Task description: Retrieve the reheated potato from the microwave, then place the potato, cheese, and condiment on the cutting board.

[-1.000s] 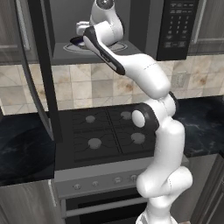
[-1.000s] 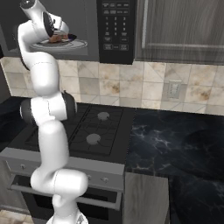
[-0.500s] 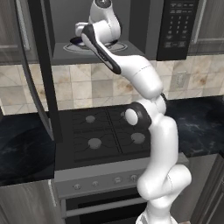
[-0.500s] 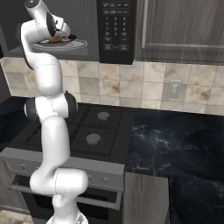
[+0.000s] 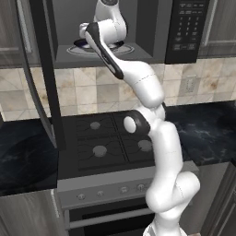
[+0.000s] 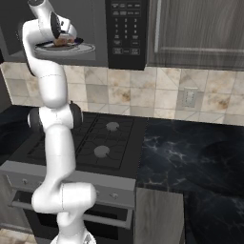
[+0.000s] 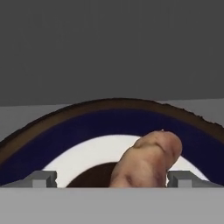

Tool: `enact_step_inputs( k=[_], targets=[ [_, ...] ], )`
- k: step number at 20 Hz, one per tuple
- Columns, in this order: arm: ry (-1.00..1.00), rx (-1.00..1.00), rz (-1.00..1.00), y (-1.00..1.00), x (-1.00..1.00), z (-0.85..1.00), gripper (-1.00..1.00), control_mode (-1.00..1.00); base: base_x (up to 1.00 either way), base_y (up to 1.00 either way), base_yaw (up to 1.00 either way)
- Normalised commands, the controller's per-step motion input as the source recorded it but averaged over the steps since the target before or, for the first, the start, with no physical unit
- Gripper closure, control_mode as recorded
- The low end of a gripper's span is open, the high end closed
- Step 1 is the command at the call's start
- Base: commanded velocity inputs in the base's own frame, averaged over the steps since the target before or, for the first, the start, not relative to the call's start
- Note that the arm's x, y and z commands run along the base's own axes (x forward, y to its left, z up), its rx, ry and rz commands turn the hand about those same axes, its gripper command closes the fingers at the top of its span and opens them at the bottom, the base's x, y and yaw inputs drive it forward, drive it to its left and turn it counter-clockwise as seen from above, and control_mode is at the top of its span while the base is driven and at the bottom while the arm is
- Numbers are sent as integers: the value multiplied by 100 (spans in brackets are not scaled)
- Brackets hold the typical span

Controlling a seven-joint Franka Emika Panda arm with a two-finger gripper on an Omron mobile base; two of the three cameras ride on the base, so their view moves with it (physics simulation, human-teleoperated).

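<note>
One potato [image 7: 148, 159] is all I count on my hand camera, a tan oblong lump lying on one round plate [image 7: 65, 131] with a dark brown rim, a deep blue band and a white middle. A dark brown patch shows on the white centre just beside the potato's near end. My gripper [image 7: 112, 179] has its two finger tips [image 7: 43, 178] spread as wide as they go, one on each side of the potato, with a gap between only the left tip and the lump. Nothing is held.

From the left base camera I see one microwave [image 5: 186, 27], mounted above the stove, its door [image 5: 39, 69] swung open toward the left. The arm reaches up into the cavity, where the plate's rim [image 5: 78, 47] shows beside the wrist. On the right base camera the same plate [image 6: 83, 47] sits on the cavity floor with the potato [image 6: 62, 41] as a small brown lump on it, right at the hand. The keypad [image 6: 125, 26] stands to the right of the opening.

Four burners are on the one stove [image 6: 102, 138], which stands below the microwave. Dark marbled counter [image 6: 190, 152] runs to either side of it.

I can't see the cheese, condiment or cutting board from these angles.
</note>
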Motion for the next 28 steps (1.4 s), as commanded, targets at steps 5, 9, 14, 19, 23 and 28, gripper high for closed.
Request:
enact_step_inputs(
  k=[5,9,14,19,23,28],
  targets=[
    [3,0,0,0,-1,-8,-100,-100,0,0,0],
    [3,-1,0,1,0,-9,-100,-100,0,0,0],
    [9,-2,0,12,0,-15,-100,-100,0,0,0],
    [9,-3,0,18,0,-12,-100,-100,0,0,0],
    [5,-2,0,12,1,-5,-100,-100,0,0,0],
    [2,0,0,15,5,0,100,-100,0,0,0]
  ],
)
